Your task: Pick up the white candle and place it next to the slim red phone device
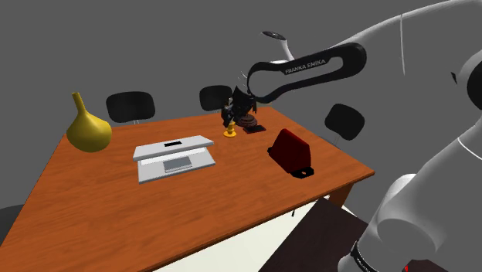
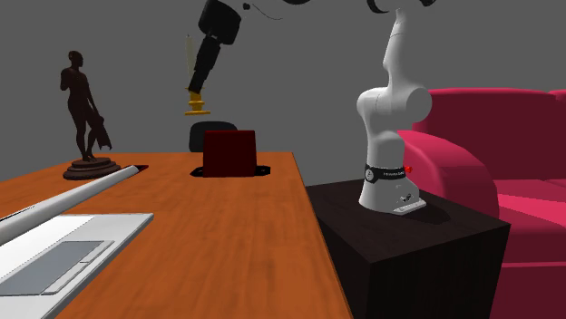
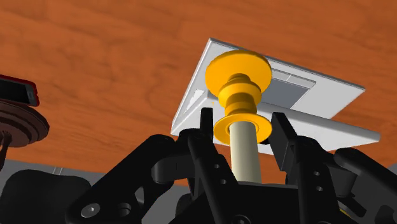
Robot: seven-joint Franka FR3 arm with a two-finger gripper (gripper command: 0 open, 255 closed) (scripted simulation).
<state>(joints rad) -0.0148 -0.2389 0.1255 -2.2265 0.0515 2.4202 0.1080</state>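
My gripper is shut on the candle, a cream stick in a yellow holder, and holds it in the air above the far side of the wooden table. In the second exterior view the candle hangs from the gripper, well above the tabletop. In the wrist view both fingers clasp the candle just behind its yellow collar. The slim red phone lies flat next to a dark statue's base. In the shoulder view the phone lies just right of the candle.
An open white laptop sits mid-table, under the candle in the wrist view. A yellow vase stands at the shoulder view's left. A boxy red device stands near the right edge. The dark statue rises behind the phone. Black chairs line the far side.
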